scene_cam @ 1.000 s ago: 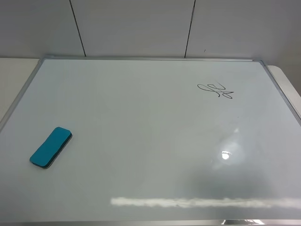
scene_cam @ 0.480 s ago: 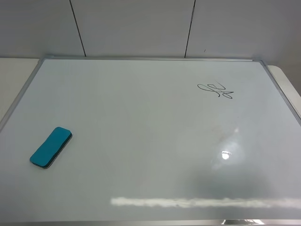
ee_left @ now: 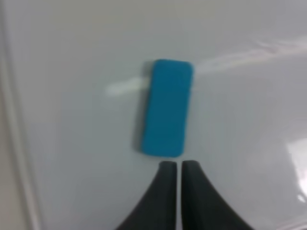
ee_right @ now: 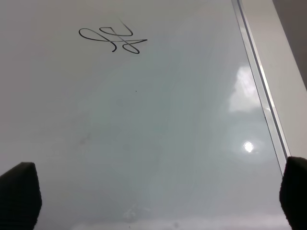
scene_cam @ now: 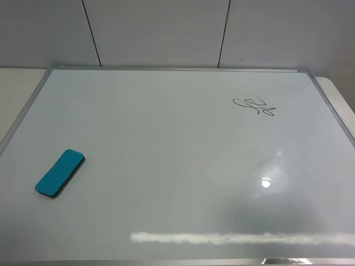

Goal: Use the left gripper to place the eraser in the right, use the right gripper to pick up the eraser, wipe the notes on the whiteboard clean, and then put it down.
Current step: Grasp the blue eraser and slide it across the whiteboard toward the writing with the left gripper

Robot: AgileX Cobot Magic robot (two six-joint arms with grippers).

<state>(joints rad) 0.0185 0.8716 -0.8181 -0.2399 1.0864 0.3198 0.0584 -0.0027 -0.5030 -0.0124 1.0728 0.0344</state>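
1 eraser, 1 whiteboard, 1 notes; left claw, prob. right claw: 2.

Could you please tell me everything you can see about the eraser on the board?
The eraser is a small oblong pad with rounded corners, teal-blue on top with a thin dark layer underneath. It lies flat, blue side up, on the whiteboard near its left edge, slanted in the high view. Nothing grips it: the left gripper, fingers closed, is still well above the board, not touching.
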